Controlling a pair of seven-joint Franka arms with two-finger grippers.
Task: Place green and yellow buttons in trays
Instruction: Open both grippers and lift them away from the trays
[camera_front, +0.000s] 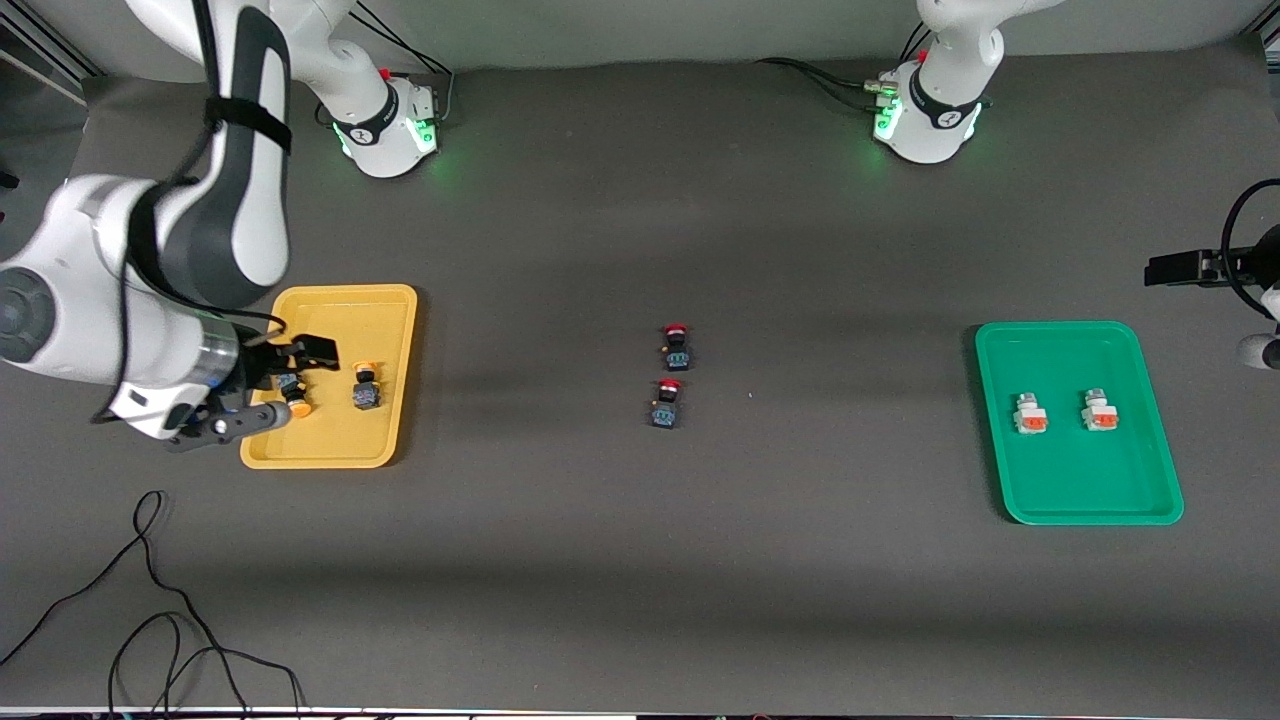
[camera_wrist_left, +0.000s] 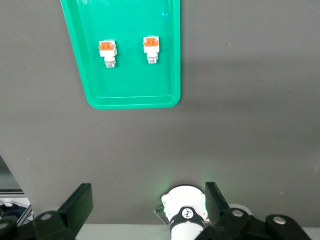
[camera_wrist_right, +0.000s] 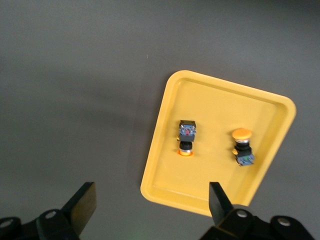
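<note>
table (camera_front: 640, 560) – dark grey | on it: yellow tray (camera_front: 395, 300), green tray (camera_front: 1080, 505), two red-capped switches (camera_front: 675, 345), black cable (camera_front: 150, 600)

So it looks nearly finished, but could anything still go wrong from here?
Possibly two things. The right gripper, open, hangs high over the yellow tray; coming down carelessly, it might knock one yellow button or its neighbour. The two red-capped switches lie loose mid-table, so an arm sweeping low across could scatter them. The left gripper waits open, away from the green tray.
</note>
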